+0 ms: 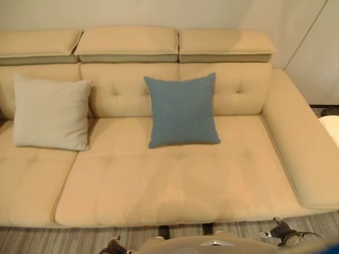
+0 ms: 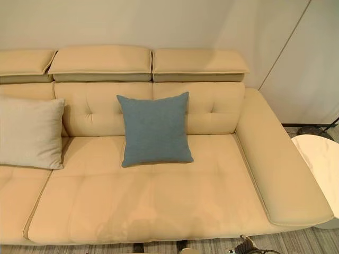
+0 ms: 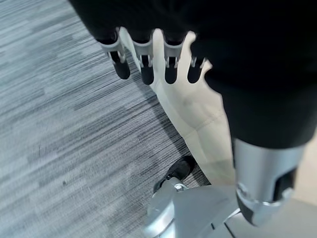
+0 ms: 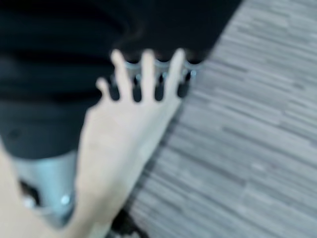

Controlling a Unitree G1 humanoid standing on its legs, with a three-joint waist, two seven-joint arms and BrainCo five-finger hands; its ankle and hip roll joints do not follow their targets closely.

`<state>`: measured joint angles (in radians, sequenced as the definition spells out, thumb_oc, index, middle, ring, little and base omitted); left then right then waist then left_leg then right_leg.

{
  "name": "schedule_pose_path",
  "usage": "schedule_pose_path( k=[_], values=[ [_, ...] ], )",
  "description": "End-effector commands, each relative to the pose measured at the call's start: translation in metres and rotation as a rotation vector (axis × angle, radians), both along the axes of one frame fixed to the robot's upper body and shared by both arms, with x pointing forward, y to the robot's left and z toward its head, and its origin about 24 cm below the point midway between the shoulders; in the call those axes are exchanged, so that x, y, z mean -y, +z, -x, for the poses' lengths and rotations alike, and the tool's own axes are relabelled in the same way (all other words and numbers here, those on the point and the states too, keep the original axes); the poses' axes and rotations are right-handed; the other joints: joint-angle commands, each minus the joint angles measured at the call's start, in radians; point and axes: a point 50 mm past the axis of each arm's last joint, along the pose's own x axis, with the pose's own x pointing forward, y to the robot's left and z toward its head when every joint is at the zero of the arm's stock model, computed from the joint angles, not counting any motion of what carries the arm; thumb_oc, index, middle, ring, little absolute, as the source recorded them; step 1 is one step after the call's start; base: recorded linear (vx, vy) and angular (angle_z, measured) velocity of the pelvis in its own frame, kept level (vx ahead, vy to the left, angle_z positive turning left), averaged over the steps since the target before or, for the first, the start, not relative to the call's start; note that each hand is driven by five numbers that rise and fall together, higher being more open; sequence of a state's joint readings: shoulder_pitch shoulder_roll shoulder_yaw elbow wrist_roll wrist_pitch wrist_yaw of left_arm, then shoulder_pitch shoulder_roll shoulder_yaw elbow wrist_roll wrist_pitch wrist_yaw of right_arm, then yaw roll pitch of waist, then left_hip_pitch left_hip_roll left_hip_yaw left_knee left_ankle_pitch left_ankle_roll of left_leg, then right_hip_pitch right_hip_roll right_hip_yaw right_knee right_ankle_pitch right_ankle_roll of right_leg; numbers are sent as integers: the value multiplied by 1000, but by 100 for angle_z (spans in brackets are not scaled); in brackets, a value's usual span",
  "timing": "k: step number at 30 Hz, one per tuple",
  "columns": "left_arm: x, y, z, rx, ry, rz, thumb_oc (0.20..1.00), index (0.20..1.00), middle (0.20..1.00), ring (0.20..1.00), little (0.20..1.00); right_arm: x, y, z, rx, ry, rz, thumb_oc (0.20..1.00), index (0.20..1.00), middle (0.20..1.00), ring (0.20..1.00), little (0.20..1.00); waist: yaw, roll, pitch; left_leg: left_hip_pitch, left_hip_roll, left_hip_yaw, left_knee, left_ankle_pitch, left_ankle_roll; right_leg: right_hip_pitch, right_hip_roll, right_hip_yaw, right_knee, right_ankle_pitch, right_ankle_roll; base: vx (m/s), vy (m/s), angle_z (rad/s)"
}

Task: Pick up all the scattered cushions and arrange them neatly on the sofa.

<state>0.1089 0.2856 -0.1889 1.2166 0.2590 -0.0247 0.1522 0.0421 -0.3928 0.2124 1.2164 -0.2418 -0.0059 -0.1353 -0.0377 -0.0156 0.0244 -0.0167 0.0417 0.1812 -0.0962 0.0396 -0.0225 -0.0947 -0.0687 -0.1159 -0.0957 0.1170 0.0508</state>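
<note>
Left hand [image 3: 148, 59]: seen in its wrist view hanging low beside the sofa front, fingers [image 3: 144, 69] straight and slightly spread, pointing out over the grey striped floor [image 3: 59, 148]. Thumb [image 3: 262, 183] held apart from them. Nothing between fingers and thumb.

Right hand [image 4: 148, 74]: in its wrist view also low, over the same striped floor, with the pale sofa edge just past it. Fingers look extended in a row; the view is blurred, but no object is seen in the grasp.

Surroundings: cream sofa [image 1: 175, 185] with three raised headrests along the wall, tufted backrest, broad armrest [image 1: 302, 143] on the robot's right. A white round table [image 2: 323, 164] stands beside that armrest, its edge visible. Nothing lies on the seat in front of the cushions.

Cushions: blue cushion [image 1: 181, 110] stands upright near the middle of the sofa, leaning against the backrest, its lower edge on the seat. Light grey cushion [image 1: 50, 112] stands on the robot's left part of the seat, also leaning on the backrest, slightly tilted. The two are well apart. Both hands are held above the floor, well away from either cushion; neither touches one.
</note>
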Motion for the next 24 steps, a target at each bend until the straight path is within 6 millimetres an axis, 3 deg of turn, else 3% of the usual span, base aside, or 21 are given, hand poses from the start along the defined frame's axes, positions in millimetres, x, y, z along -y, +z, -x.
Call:
schedule_pose_path(
  k=[1, 4, 7, 9, 10, 12, 14, 17, 19, 24],
  values=[
    [-18, 8, -17, 42, -5, -63, 1000, 1000, 1000, 1000, 1000, 0, 1, -12, 31, -41, 17, 1000, 1000, 1000, 1000, 1000, 3, -34, 33, 26, 10, -11, 14, -42, -43, 69, -27, -10, 52, -118, 86, -14, -45, 0],
    [-21, 10, -22, 62, 11, -68, 1000, 1000, 1000, 1000, 1000, -2, 0, -9, 27, -60, 8, 1000, 1000, 1000, 1000, 1000, 1, -34, 41, 27, 17, -13, 16, -38, -47, 75, -20, -10, 50, -124, 81, -88, -89, 0],
    [-30, 20, -48, 174, 47, -82, 1000, 1000, 1000, 1000, 1000, 2, 3, -17, 73, -97, 17, 1000, 1000, 1000, 1000, 1000, -7, -30, 79, -58, 48, -28, 42, 21, -79, 56, 5, -13, 33, -139, 58, -300, -162, 35],
    [-29, 22, -55, 192, 30, -82, 1000, 1000, 1000, 1000, 1000, 5, 5, -20, 80, -91, 33, 1000, 1000, 1000, 1000, 1000, -3, -36, 94, -102, 54, -46, 104, 18, -82, 51, 1, -16, 26, -136, 53, -265, -39, 73],
    [-28, 24, -68, 213, 28, -80, 1000, 1000, 1000, 1000, 1000, 7, 7, -23, 75, -68, 48, 1000, 1000, 1000, 1000, 1000, -7, -47, 112, -111, 36, -88, 196, -54, -70, 22, -10, -4, 41, -119, 50, -287, 20, 29],
    [-22, 21, -67, 202, 39, -58, 1000, 1000, 1000, 1000, 1000, 12, 10, -27, 84, -68, 64, 1000, 1000, 1000, 1000, 1000, -27, -60, 106, -87, 3, -126, 311, -144, -63, -12, -30, 15, 44, -82, 52, -254, 131, -20],
    [-18, 20, -68, 204, 40, -42, 1000, 1000, 1000, 1000, 1000, 14, 11, -29, 81, -59, 72, 1000, 1000, 1000, 1000, 1000, -39, -63, 100, -82, 7, -150, 401, -142, -61, -33, -39, 21, 45, -68, 50, -162, 181, -3],
    [-8, 18, -70, 210, 38, -16, 1000, 1000, 1000, 1000, 1000, 11, 9, -27, 67, -60, 61, 1000, 1000, 1000, 1000, 1000, -55, -46, 84, -5, 8, -162, 305, -164, -60, -56, -38, 34, 59, -50, 63, -64, 220, 2],
    [-7, 17, -70, 199, 34, -11, 1000, 1000, 1000, 1000, 1000, 5, 6, -26, 46, -61, 49, 1000, 1000, 1000, 1000, 1000, -63, -51, 85, 28, -21, -146, 218, -208, -38, -94, -73, 40, 75, -15, 88, -179, 315, -5],
    [-12, 23, -85, 236, 19, -35, 1000, 1000, 1000, 1000, 1000, -10, 5, -43, 49, 11, 38, 1000, 1000, 1000, 1000, 1000, -47, -55, 127, 31, -49, -104, 140, -179, -4, -168, -130, 4, 114, 27, 134, -238, 222, -35]
  ],
)
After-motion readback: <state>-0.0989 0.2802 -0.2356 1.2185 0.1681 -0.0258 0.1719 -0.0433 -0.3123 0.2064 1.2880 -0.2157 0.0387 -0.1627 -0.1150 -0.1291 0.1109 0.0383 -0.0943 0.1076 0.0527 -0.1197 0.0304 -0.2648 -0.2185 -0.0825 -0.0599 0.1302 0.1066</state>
